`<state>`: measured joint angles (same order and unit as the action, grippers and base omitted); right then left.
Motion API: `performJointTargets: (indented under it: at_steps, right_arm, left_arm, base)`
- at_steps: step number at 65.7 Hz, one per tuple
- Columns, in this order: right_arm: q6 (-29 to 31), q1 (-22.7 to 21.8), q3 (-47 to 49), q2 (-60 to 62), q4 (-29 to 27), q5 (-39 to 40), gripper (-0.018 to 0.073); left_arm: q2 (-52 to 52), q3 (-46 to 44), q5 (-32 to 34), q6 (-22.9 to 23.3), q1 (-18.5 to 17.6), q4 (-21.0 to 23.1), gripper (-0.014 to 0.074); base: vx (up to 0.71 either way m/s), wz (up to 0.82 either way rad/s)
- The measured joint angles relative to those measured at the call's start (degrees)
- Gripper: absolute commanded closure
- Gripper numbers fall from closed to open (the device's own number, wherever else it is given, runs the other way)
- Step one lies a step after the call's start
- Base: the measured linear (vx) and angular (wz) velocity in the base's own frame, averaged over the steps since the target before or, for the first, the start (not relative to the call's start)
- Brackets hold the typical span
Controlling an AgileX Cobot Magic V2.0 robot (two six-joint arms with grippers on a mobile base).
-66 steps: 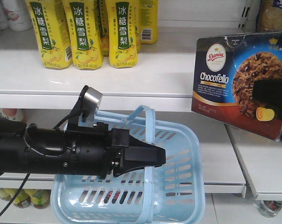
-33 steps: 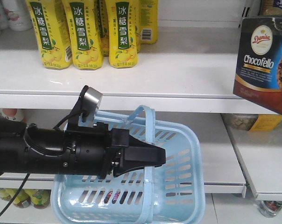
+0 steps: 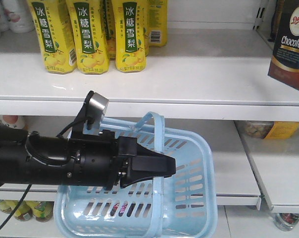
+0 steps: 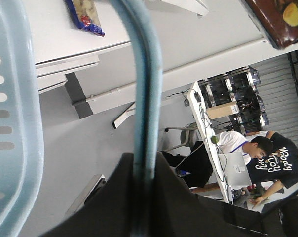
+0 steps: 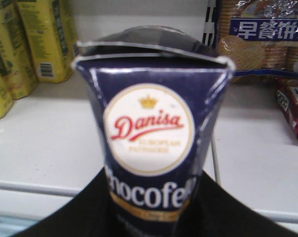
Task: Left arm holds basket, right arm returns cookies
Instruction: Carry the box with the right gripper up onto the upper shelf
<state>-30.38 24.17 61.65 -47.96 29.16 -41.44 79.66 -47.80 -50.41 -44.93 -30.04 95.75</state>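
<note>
My left arm's black wedge gripper [image 3: 162, 166] is shut on the hoop handle [image 3: 157, 126] of the light blue basket [image 3: 194, 198], which hangs in front of the lower shelf. In the left wrist view the handle [image 4: 146, 84] runs straight down between the jaws of that gripper [image 4: 146, 190]. The navy Chocofello cookie carton [image 3: 290, 47] is tilted at the right edge, above the upper shelf. In the right wrist view my right gripper [image 5: 151, 219] is shut on the carton [image 5: 151, 133] and holds it upright over the white shelf. The right gripper is out of the front view.
Yellow bottles with green labels [image 3: 90, 34] stand at the back left of the upper shelf [image 3: 189, 79]. A thin wire divider [image 5: 215, 165] runs just right of the carton, with biscuit packs [image 5: 260, 39] and red packs [image 5: 294, 111] beyond it. A lower shelf [image 3: 231, 171] lies behind the basket.
The cookie carton has moved right and up, from beside the basket to the right edge of the front view over the upper shelf. The left arm and basket have not moved.
</note>
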Motion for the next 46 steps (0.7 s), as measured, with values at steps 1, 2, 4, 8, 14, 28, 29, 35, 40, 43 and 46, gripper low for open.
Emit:
performJointTargets:
  at_steps: [1,2,4,8,14,28,29,35,40,43,46]
  right_arm:
    - [-1.3,0.0,0.0,-0.81,0.85,0.28,0.0482]
    - [-2.19,0.0,0.0,-1.38,2.15,0.69,0.0482]
    - [-3.51,0.0,0.0,-2.3,3.51,1.09,0.0482]
    - [-7.45,0.0,0.0,-5.28,7.74,2.37,0.0482]
    - [-13.79,0.0,0.0,-10.41,13.93,4.03,0.0482]
    - [-30.21,0.0,0.0,-20.33,29.85,5.96,0.0482]
    - [-31.3,0.0,0.0,-20.82,30.82,6.12,0.0482]
    - [-37.17,0.0,0.0,-23.69,35.91,6.94,0.0482]
    - [-39.96,0.0,0.0,-25.98,38.59,7.58,0.0482]
    - [-41.38,0.0,0.0,-27.21,39.43,7.61,0.0482]
    - [-42.6,0.0,0.0,-28.36,40.45,7.49,0.0482]
  left_arm:
    - [0.0,0.0,0.0,0.0,0.0,0.0,0.0599]
    - [0.0,0.0,0.0,0.0,0.0,0.0,0.0599]
    - [0.0,0.0,0.0,0.0,0.0,0.0,0.0599]
    - [0.0,0.0,0.0,0.0,0.0,0.0,0.0599]
    - [0.0,0.0,0.0,0.0,0.0,0.0,0.0599]
    - [0.0,0.0,0.0,0.0,0.0,0.0,0.0599]
    - [0.0,0.0,0.0,0.0,0.0,0.0,0.0599]
    - [0.0,0.0,0.0,0.0,0.0,0.0,0.0599]
    - [0.0,0.0,0.0,0.0,0.0,0.0,0.0599]
    - [0.0,0.0,0.0,0.0,0.0,0.0,0.0599]
    - [0.0,0.0,0.0,0.0,0.0,0.0,0.0599]
  base:
    - [0.0,0.0]
    - [0.0,0.0]
    - [0.0,0.0]
    - [0.0,0.0]
    - [0.0,0.0]
    - [0.0,0.0]
    - [0.0,0.0]
    - [0.0,0.0]
    - [0.0,0.0]
    - [0.0,0.0]
    - [0.0,0.0]
